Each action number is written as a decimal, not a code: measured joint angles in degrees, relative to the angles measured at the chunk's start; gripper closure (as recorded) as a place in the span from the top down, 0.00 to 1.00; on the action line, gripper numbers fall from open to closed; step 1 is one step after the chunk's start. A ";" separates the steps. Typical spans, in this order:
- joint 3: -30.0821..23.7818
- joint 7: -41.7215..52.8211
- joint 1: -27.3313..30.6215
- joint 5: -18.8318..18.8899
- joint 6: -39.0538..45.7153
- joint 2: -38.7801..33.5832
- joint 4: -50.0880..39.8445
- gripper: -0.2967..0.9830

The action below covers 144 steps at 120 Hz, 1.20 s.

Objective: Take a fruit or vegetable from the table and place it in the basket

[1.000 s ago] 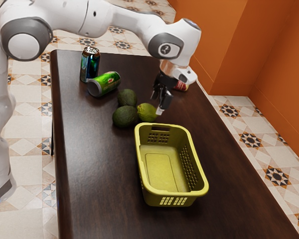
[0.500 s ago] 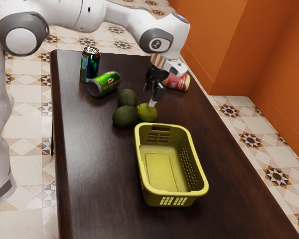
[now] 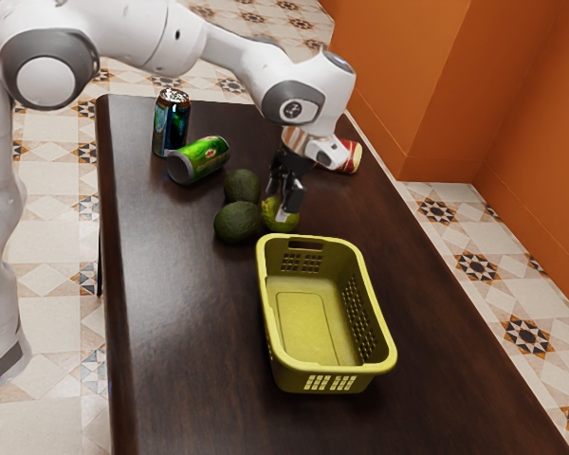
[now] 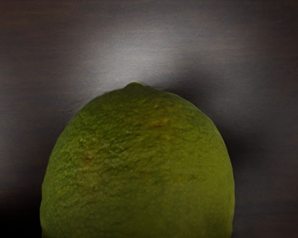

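Black and slim, the gripper [image 3: 280, 208] reaches down at the lime [image 3: 292, 224], partly covering it in the exterior view. Whether its jaws are apart, together or clamped on the fruit, I cannot tell. The lime is at the table, outside the basket [image 3: 392, 356], just beyond its far end. In the wrist view it looms large, green turning yellower on one flank, with faint brownish patches and a small pointed nub at one end; dark shadow lies on the wood beside it.

Just beside the lime, toward the exterior view's left, sit two dark avocados, the near one [image 3: 237, 222] bigger in view and the far one [image 3: 242, 186] behind it. The yellow-green basket stands near, upright and empty, with pierced walls and a handle slot in its far end.

Farther off, toward the exterior view's left, a green can [image 3: 204, 159] lies on its side, and just behind it a shiny dark-blue can [image 3: 172, 127] stands upright. A red can [image 3: 351, 157] lies at the far right, partly hidden by the white arm [image 3: 152, 33].

All of them rest on the dark wooden table [image 3: 190, 332]. Patterned tiles [image 3: 52, 284] cover the floor around it, and an orange wall [image 3: 436, 85] rises at the exterior view's right.
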 joint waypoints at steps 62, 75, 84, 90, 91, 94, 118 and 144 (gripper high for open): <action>-0.21 -0.17 0.18 -2.15 4.35 1.33 -1.01 0.51; -1.11 -0.42 0.40 0.21 4.69 0.77 0.20 0.36; -2.13 -0.67 0.24 2.24 4.66 0.24 3.34 0.31; -2.80 -0.83 0.08 3.33 4.41 -0.12 5.43 0.32; -2.89 -0.85 0.04 3.50 4.34 -0.18 5.76 0.32; -3.08 -0.93 -0.13 3.95 4.08 -0.39 6.69 0.33; -8.44 -1.62 2.49 5.45 0.44 -5.75 8.88 0.37; -17.11 -2.67 3.53 3.39 -1.60 -6.44 8.95 0.36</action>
